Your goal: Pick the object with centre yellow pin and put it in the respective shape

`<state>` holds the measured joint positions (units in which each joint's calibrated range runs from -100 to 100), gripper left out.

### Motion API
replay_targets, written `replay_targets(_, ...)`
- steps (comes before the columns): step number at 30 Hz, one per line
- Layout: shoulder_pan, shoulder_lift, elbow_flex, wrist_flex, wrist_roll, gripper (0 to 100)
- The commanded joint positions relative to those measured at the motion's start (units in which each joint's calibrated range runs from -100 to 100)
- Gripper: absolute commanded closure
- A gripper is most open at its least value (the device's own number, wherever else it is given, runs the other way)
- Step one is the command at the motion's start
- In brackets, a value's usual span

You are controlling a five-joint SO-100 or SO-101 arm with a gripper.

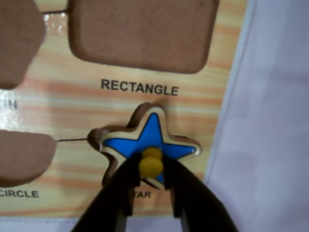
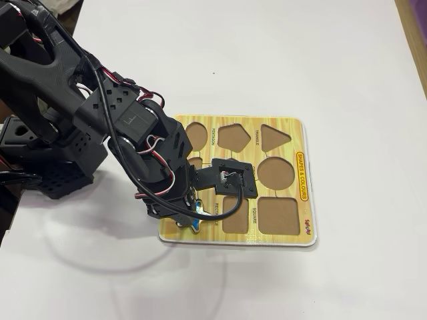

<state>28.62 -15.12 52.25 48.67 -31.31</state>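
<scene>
The blue star piece point(image 1: 147, 140) is seen in the wrist view lying over the star-shaped cutout point(image 1: 108, 133) near a corner of the yellow shape board point(image 1: 72, 101), just below the RECTANGLE label. It sits slightly askew (brown recess shows along its left edge), so seating is judged unfinished. The gripper point(image 1: 151, 166) is pinched on the yellow knob point(image 1: 151, 163). Release remains.
</scene>
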Motion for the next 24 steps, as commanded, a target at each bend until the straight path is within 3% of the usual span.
replay_targets(1, 0.1, -1.4, 0.2, 0.5, -0.1, 99)
replay_targets(24, -1.8, -1.4, 1.3, 0.5, -0.1, 99)
